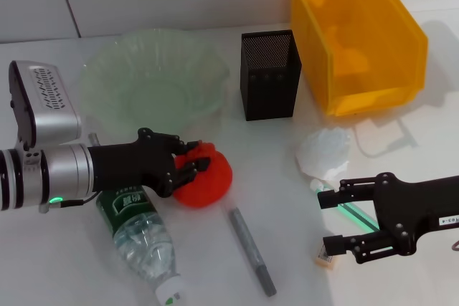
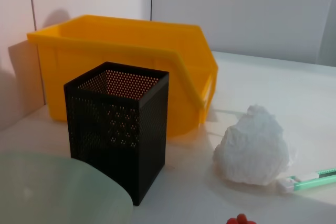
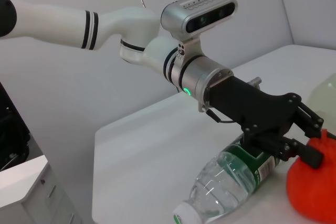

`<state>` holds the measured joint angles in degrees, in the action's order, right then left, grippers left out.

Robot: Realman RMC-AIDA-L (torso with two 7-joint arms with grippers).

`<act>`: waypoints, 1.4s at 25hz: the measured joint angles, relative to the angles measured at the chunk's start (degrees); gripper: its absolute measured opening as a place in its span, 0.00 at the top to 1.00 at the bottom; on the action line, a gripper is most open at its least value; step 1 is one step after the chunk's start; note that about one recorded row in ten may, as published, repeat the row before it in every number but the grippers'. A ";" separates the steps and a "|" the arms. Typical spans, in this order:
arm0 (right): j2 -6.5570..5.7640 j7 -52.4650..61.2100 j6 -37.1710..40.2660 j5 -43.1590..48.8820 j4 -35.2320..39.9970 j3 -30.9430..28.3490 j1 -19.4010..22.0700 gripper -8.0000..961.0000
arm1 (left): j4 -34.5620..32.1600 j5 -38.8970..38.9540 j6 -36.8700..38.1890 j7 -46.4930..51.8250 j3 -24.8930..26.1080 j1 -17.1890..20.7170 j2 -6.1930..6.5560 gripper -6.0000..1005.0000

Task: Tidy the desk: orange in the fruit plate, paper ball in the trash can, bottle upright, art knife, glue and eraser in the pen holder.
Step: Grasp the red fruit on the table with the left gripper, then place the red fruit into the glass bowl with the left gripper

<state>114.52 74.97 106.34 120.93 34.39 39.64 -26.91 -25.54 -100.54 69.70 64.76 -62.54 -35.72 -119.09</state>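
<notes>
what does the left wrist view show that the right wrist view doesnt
Only the left wrist view shows the trash can, the pen holder, the paper ball and the green art knife. Only the right wrist view shows the left gripper closed around the orange, with the bottle lying on its side beside it. Both catch the orange, just a red sliver in the left wrist view, a bit of the fruit plate, and the white desk.

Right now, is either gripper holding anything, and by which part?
The left gripper grips the orange by its upper left side. The right gripper is open, holding nothing.
</notes>
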 joint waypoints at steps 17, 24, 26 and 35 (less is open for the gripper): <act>0.35 0.87 -0.09 -0.08 -0.02 -0.09 0.34 0.19 | -14.88 5.34 7.31 0.37 8.37 5.70 0.84 0.88; 0.67 0.89 0.41 0.10 0.07 0.36 0.00 0.19 | -8.64 6.77 -8.04 -0.43 8.88 0.66 0.43 0.93; 0.71 0.88 0.46 0.17 -0.11 0.49 -0.07 0.19 | -8.25 8.62 -9.31 -2.11 8.69 0.77 0.31 0.94; 0.72 0.52 0.62 -0.05 -0.07 0.02 0.17 0.19 | -8.00 9.86 -9.34 -0.83 8.18 0.72 0.63 0.70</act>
<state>115.24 75.49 106.95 120.87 34.32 39.66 -26.74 -33.54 -90.68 60.36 63.92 -54.36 -35.00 -118.46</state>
